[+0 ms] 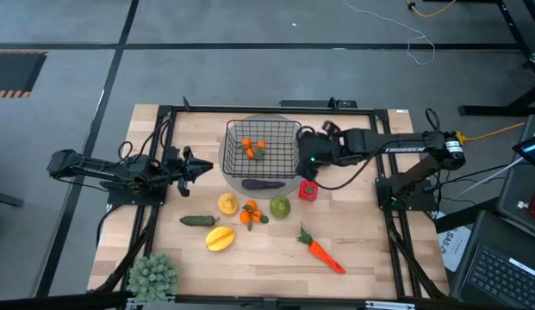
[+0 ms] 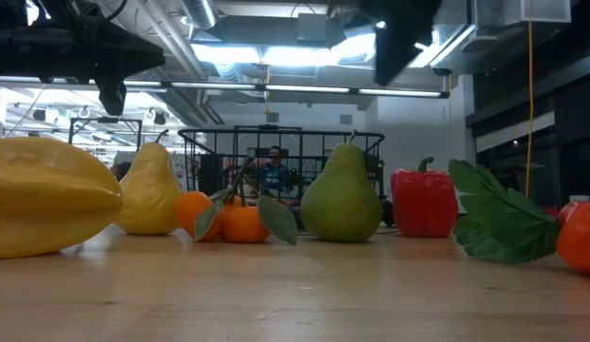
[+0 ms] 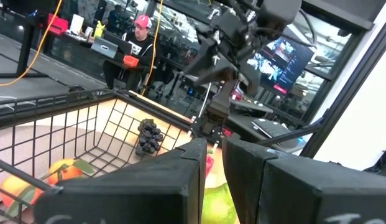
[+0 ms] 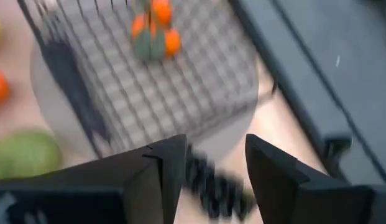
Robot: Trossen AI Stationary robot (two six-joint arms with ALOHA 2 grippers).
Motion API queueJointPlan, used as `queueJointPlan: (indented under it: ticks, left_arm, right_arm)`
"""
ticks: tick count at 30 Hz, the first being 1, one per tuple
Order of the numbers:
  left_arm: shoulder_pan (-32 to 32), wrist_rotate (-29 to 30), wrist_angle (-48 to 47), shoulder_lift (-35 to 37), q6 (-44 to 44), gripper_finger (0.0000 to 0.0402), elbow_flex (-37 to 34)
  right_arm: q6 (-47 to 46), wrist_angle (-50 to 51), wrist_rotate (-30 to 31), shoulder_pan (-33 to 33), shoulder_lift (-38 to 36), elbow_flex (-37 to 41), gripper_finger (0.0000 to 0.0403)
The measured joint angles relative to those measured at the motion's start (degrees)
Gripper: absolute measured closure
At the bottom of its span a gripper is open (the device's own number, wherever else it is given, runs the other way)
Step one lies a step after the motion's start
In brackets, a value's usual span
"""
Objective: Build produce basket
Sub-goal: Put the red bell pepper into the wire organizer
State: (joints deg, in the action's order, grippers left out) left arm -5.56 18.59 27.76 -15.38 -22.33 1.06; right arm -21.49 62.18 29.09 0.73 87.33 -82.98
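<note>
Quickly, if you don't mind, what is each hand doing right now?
Left hand: shut, holding nothing, left of the basket.
Right hand: open, over the basket's right edge, grapes blurred between its fingers.

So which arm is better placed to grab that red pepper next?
Probably the right. The right hand hangs at the basket's right edge, close to the red pepper; the left hand waits on the basket's other side.

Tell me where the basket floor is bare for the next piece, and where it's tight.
Inside the basket, only the tangerines sit, toward the far-left; the mesh floor between them and the right wall is bare. Crowded: outside the near wall, around the eggplant and red pepper.
</note>
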Motion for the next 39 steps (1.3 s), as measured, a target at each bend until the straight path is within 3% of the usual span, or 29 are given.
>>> queueJointPlan:
  ticks: [7, 13, 23, 31, 39]
  left_arm:
    - [0.0, 0.0, -0.1, 0.0, 0.0, 0.0360, 0.0]
    - [0.0, 0.0, -0.1, 0.0, 0.0, 0.0360, 0.0]
    - [0.0, 0.0, -0.1, 0.0, 0.0, 0.0360, 0.0]
    - [0.0, 0.0, -0.1, 0.0, 0.0, 0.0360, 0.0]
    - [0.0, 0.0, -0.1, 0.0, 0.0, 0.0360, 0.0]
  right_arm:
    - [-11.3, 11.7, -9.0, 0.8, 0.0, 1.1, 0.0248]
    - [-9.9, 5.1, -18.1, 4.0, 0.0, 7.2, 0.0248]
    - [-13.4, -12.9, -18.7, 8.7, 0.0, 19.3, 0.0248]
    - [-17.2, -15.8, -18.2, 9.5, 0.0, 23.5, 0.0248]
    - [-18.9, -18.7, -12.6, 9.5, 0.0, 24.2, 0.0248]
